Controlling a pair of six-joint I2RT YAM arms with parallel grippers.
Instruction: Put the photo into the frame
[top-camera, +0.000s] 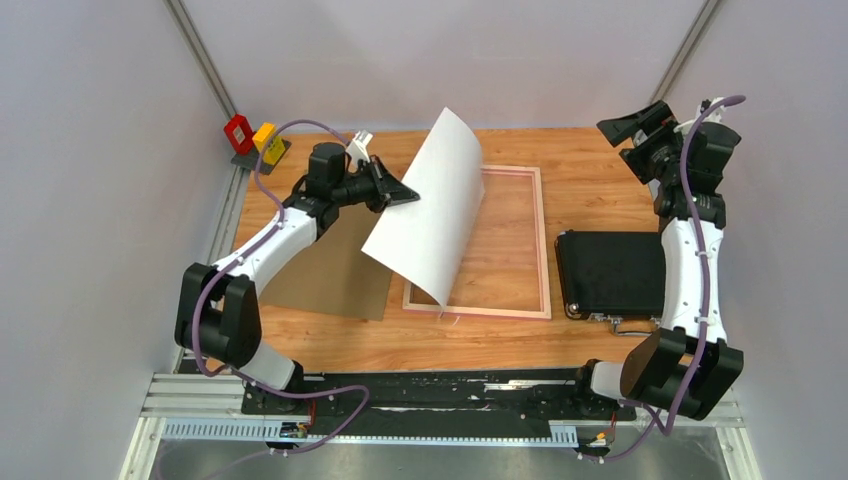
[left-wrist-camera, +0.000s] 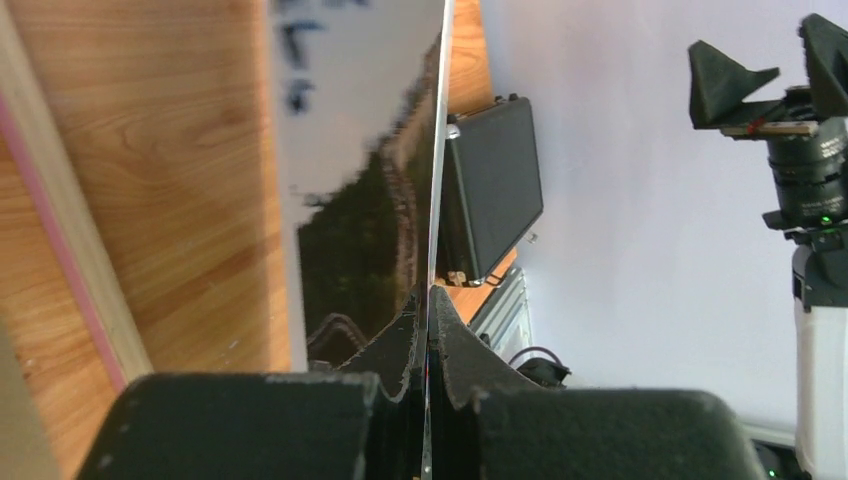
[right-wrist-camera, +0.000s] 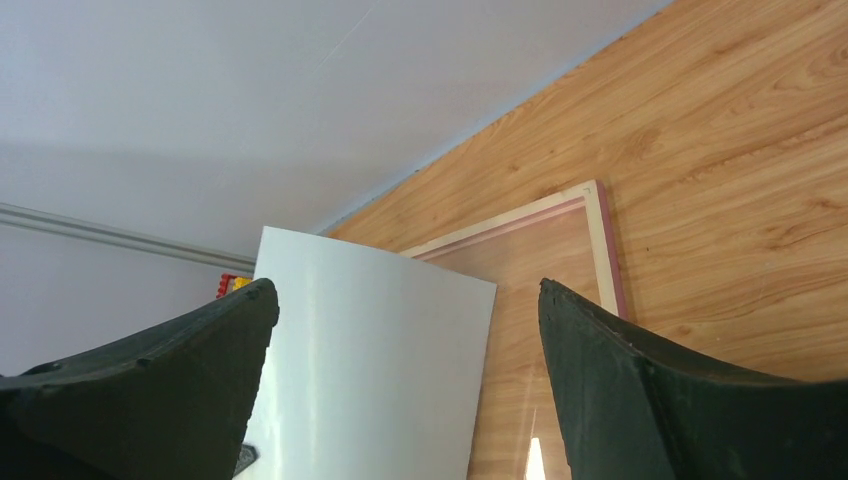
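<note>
Frame (top-camera: 545, 245) partly behind curled photo (top-camera: 430, 215)

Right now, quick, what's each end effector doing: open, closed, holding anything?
Left end effector: closed on the photo.
Right end effector: open, holding nothing.

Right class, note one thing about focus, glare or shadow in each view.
Top external: even, soft light, no harsh shadows. Left wrist: the photo, almost edge-on, looks smeared and glossy up close. Right wrist: the dark jaws are soft-edged; a faint sheen runs down the photo's white back.
</note>
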